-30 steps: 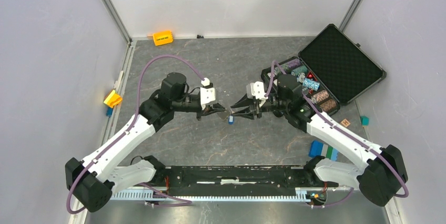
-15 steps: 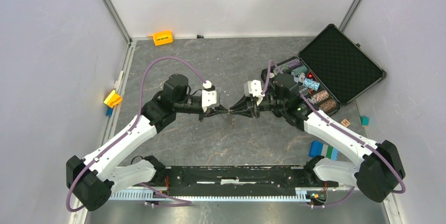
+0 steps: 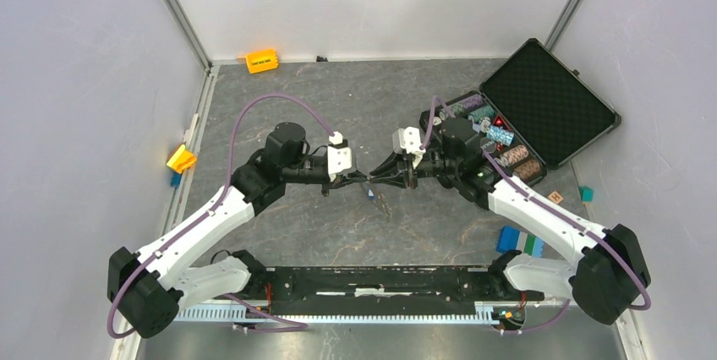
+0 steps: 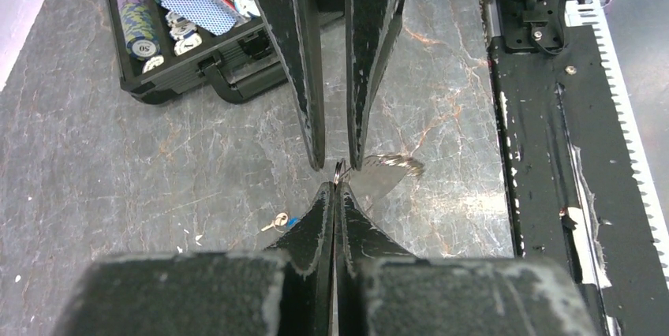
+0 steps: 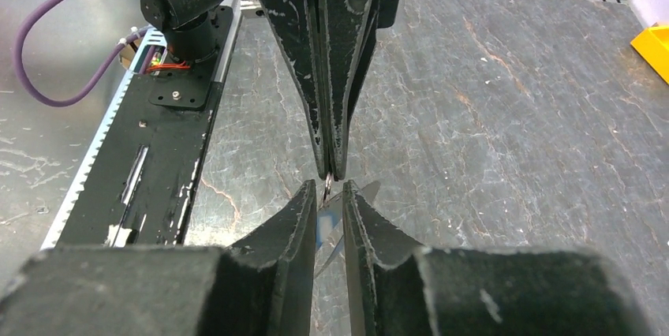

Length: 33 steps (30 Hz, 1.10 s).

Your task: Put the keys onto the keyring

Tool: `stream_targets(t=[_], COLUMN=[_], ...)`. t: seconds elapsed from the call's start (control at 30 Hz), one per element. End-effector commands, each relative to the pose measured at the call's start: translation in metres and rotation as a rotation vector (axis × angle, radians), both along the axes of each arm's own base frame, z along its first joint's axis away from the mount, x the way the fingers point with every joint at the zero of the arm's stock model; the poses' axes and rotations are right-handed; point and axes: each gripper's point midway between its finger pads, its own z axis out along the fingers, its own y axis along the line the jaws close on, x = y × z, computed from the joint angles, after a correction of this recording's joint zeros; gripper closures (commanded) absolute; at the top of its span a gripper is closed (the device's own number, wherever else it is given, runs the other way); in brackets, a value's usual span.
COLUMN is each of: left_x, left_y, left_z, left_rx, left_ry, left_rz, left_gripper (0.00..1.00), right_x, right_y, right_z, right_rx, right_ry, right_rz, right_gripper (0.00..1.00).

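Note:
My left gripper [image 3: 362, 177] is shut on a thin metal keyring [image 4: 338, 169], held above the table's middle. In the left wrist view my left gripper [image 4: 336, 186] grips the ring edge-on. A silver key [image 4: 390, 169] hangs from the ring, blurred; it also shows in the top view [image 3: 385, 204]. My right gripper [image 3: 377, 179] faces the left one tip to tip, jaws slightly apart around the ring [image 5: 327, 186]. In its own view my right gripper [image 5: 328, 188] holds nothing. A small key with a blue tag [image 4: 278, 222] lies on the table below [image 3: 370, 193].
An open black case [image 3: 550, 94] with poker chips [image 3: 495, 133] stands back right. An orange block [image 3: 262, 61] is at the back, a yellow block [image 3: 181, 158] at the left wall. A blue brick [image 3: 517, 242] and small cubes [image 3: 555, 197] lie right. A black rail [image 3: 372, 280] runs along the near edge.
The two grippers have closed a small gap and now meet tip to tip. The left arm has reached slightly further right. The silver key now swings below the tips.

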Motion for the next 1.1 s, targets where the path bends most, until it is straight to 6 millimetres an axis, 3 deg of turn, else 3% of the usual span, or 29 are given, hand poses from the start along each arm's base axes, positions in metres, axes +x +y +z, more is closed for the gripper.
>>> stream_targets(t=[0.0,0.33,0.77,1.07], left_x=[0.005,0.011,0.026,0.022], left_y=[-0.002,0.001,0.005,0.001], left_z=[0.017,0.016,0.020,0.021], left_rx=[-0.066,-0.071,-0.016,-0.052], left_ry=[-0.083,-0.099,-0.215,-0.212], left_rz=[0.025,0.071,0.167,0.155], left_gripper=[0.98,0.98,0.98,0.98], right_x=[-0.003,0.004,0.011,0.016], right_y=[-0.005,-0.009,-0.009,-0.006], right_z=[0.022,0.018,-0.003,0.002], right_rx=[0.054,0.057,0.011,0.007], right_ry=[-0.053,-0.034,-0.030,-0.023], right_rz=[0.014,-0.015,-0.034,-0.037], right_gripper=[0.76,0.75,0.75,0.75])
